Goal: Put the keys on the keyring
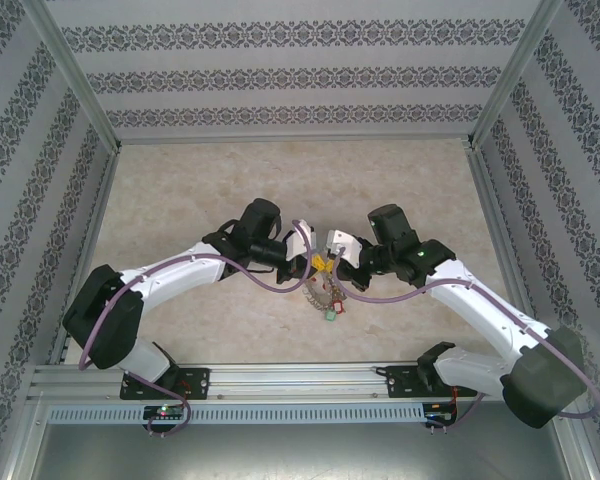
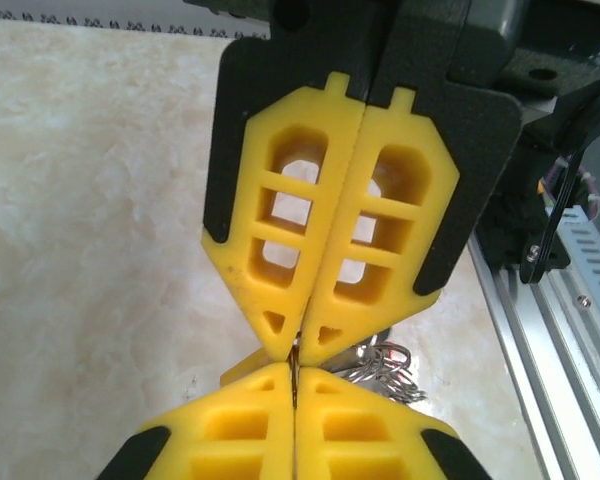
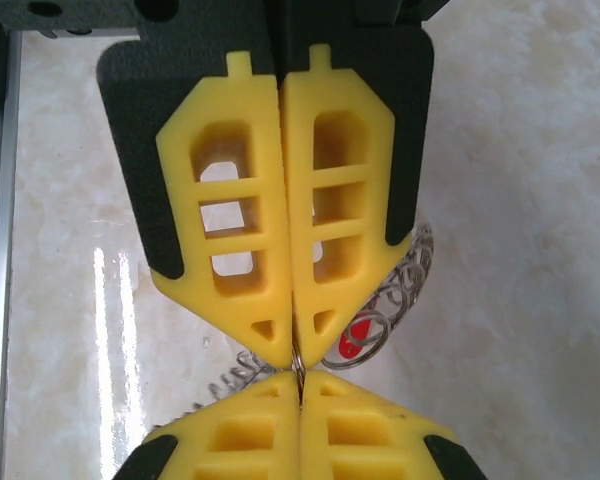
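Note:
My two grippers meet tip to tip over the middle of the table. The left gripper (image 1: 314, 265) (image 2: 295, 370) is shut, with a thin brass-coloured key edge (image 2: 296, 385) pinched between its yellow fingers. Facing it, the right gripper (image 1: 334, 266) (image 3: 300, 378) is shut on a silver wire loop of the keyring (image 3: 298, 360). The keyring (image 1: 326, 296) hangs below both, fringed with small metal rings (image 3: 405, 275) (image 2: 385, 362). A red tag (image 3: 353, 340) and a green tag (image 1: 332, 314) hang from it. The fingers hide the rest of the key.
The marble-patterned tabletop (image 1: 280, 180) is walled with patterned panels at the back and sides. An aluminium rail (image 1: 300, 378) runs along the near edge by the arm bases and also appears as the rail (image 2: 565, 320) beside the left gripper.

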Robot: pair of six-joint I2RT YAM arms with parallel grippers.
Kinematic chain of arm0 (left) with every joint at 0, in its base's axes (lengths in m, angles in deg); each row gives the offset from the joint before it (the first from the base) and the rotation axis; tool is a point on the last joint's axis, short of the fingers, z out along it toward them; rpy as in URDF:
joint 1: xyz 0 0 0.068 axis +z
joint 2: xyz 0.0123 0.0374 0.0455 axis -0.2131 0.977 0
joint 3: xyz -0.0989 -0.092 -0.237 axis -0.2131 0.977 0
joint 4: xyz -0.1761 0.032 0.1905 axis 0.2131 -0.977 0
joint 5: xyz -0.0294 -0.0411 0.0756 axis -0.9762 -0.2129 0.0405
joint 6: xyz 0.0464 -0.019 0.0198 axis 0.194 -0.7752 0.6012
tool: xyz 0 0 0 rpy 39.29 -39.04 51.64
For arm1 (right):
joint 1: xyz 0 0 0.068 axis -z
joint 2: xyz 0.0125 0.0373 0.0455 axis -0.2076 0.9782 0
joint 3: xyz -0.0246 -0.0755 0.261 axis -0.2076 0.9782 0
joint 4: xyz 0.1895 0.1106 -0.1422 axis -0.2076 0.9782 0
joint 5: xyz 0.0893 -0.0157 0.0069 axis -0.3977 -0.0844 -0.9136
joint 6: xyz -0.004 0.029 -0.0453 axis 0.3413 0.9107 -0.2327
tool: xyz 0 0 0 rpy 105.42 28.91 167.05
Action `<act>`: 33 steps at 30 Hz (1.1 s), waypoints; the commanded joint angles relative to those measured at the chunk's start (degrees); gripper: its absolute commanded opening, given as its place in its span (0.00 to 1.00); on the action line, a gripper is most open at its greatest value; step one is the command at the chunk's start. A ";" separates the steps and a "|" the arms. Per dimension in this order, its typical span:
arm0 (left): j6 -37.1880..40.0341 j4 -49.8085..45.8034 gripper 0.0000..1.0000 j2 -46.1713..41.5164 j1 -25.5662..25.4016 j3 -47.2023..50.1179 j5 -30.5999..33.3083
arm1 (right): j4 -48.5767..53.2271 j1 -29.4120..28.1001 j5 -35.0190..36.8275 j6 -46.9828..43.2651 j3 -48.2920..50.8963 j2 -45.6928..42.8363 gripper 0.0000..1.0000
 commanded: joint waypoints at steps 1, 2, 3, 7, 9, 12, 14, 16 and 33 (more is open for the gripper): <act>1.68 -3.36 0.00 1.47 -1.20 1.03 -0.65 | -5.54 -0.43 -2.25 -0.16 0.84 0.45 0.00; 1.76 -2.79 0.00 1.58 -1.23 1.60 -0.72 | -5.89 -0.43 -2.32 -0.08 1.13 0.67 0.00; 1.67 -2.18 0.00 1.54 -1.30 2.13 -0.70 | -6.33 -0.43 -2.19 0.14 1.36 0.76 0.00; 1.04 0.08 0.00 1.58 -1.31 3.90 -0.13 | -6.67 -0.43 -1.18 1.25 1.91 1.21 0.00; 0.29 2.55 0.00 1.29 -1.31 5.29 0.88 | -7.59 -0.43 -0.22 1.98 2.77 0.83 0.01; -1.48 7.75 0.00 0.88 -1.31 7.92 3.15 | -7.05 -0.43 1.40 2.71 4.14 1.03 0.07; -2.41 10.56 0.00 0.84 -1.31 9.04 3.87 | -6.89 -0.49 2.33 3.57 5.00 1.57 0.13; -3.26 13.33 0.00 0.99 -1.31 10.00 4.23 | -6.76 -0.44 4.12 4.94 5.23 2.29 0.14; -10.97 35.48 0.00 0.32 -1.73 16.10 3.99 | -12.20 4.14 6.08 18.75 10.16 -1.38 0.14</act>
